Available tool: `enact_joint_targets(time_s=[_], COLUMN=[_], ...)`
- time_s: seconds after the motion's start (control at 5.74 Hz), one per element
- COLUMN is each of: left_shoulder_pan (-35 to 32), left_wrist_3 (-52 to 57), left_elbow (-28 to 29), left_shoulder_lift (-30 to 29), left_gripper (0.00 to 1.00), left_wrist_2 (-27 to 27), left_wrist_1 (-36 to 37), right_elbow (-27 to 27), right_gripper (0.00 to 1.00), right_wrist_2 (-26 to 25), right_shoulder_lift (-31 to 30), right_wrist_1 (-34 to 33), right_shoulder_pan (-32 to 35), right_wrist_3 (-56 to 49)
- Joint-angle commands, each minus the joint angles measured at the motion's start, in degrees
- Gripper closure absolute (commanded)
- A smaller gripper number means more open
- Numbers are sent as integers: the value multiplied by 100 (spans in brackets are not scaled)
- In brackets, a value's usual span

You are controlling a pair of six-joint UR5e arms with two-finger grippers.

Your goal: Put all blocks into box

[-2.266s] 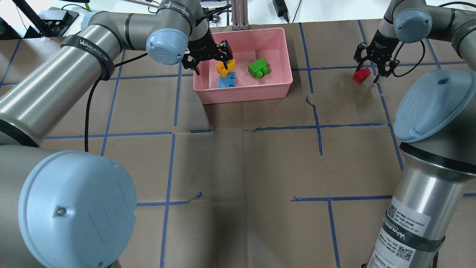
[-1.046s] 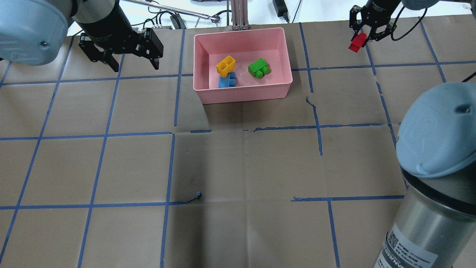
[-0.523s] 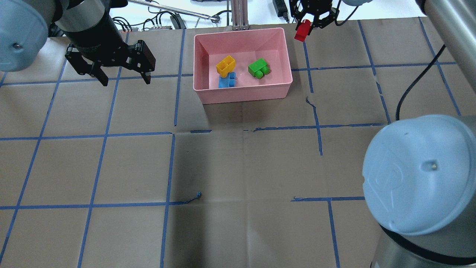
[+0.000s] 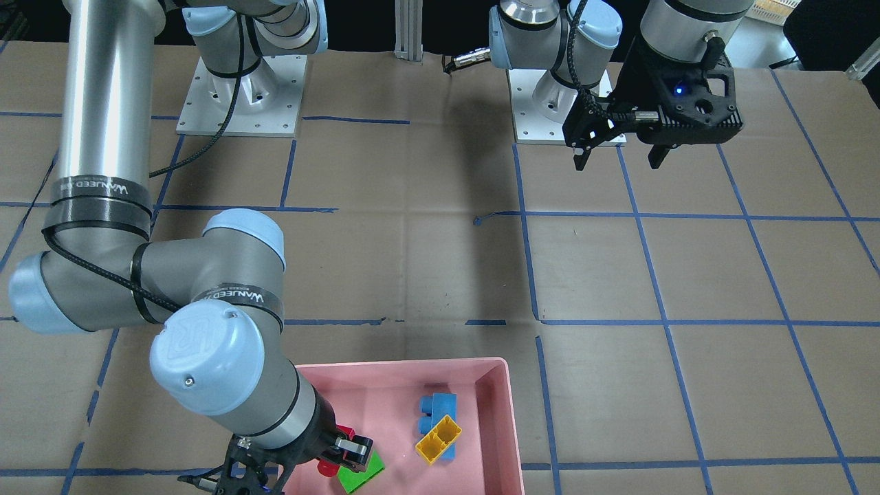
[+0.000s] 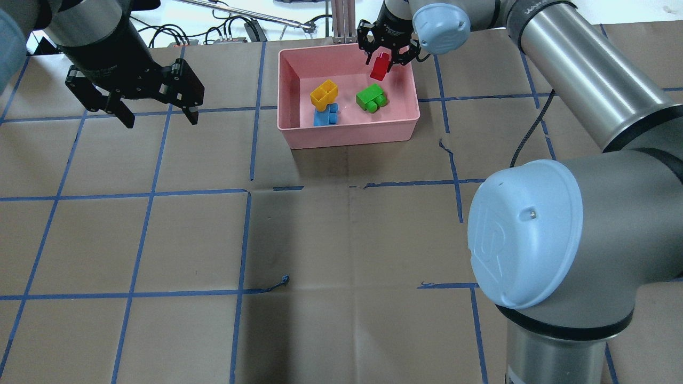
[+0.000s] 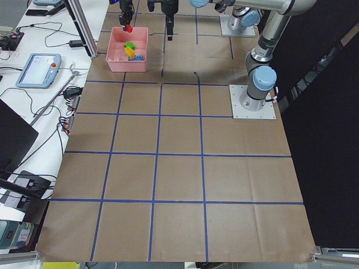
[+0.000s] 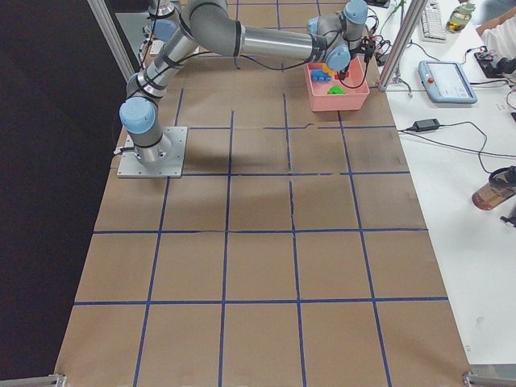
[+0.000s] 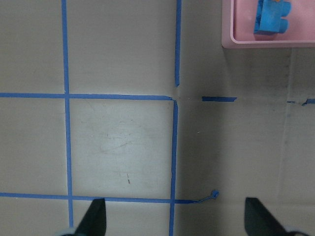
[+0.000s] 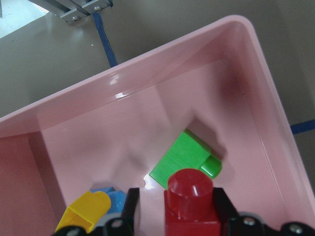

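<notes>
The pink box point(image 5: 347, 133) stands at the far middle of the table. In it lie the green brick point(image 5: 371, 98), the yellow brick point(image 5: 324, 94) and, partly under the yellow one, the blue brick point(image 5: 326, 116). My right gripper point(image 5: 385, 60) is opening and letting go of the red brick point(image 5: 380, 66) in the air over the box's far right part, above the green brick point(image 9: 184, 160). The right wrist view shows the red brick point(image 9: 189, 201) between the fingers. My left gripper point(image 5: 160, 121) is open and empty, above the table left of the box.
Brown paper with blue tape lines covers the table point(image 5: 341, 240). A metal post point(image 5: 344, 21) stands just behind the box. Cables lie beyond the far edge point(image 5: 235, 26). The left wrist view shows the box's near corner point(image 8: 266, 45) and the blue brick point(image 8: 269, 17).
My right gripper has carried the red brick up from the table at the right and leftward to over the box. My left gripper let go of the yellow brick and moved away left.
</notes>
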Motion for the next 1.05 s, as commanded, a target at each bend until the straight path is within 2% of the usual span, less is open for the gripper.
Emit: enact_joint_targets(time_s=[0.0, 0.35, 0.52, 0.7, 0.87], left_shoulder_pan=[3, 3, 3, 3, 21], left_wrist_3=[-1, -2, -2, -2, -2], left_elbow=[-4, -4, -4, -4, -4], left_shoulder_lift=[26, 43, 52, 52, 52], left_gripper=[1, 1, 1, 1, 1], left_wrist_2=[10, 11, 19, 19, -24], left_wrist_1=[-28, -36, -37, -37, -71], right_elbow=[215, 225, 233, 242, 225], right_gripper=[0, 0, 0, 0, 0], right_wrist_2=[12, 20, 282, 432, 286], right_shoulder_lift=[61, 25, -18, -132, -351], right_wrist_1=[-194, -134, -81, 59, 382], right_shoulder_pan=[13, 13, 48, 179, 276], right_wrist_3=[-11, -11, -38, -412, -772])
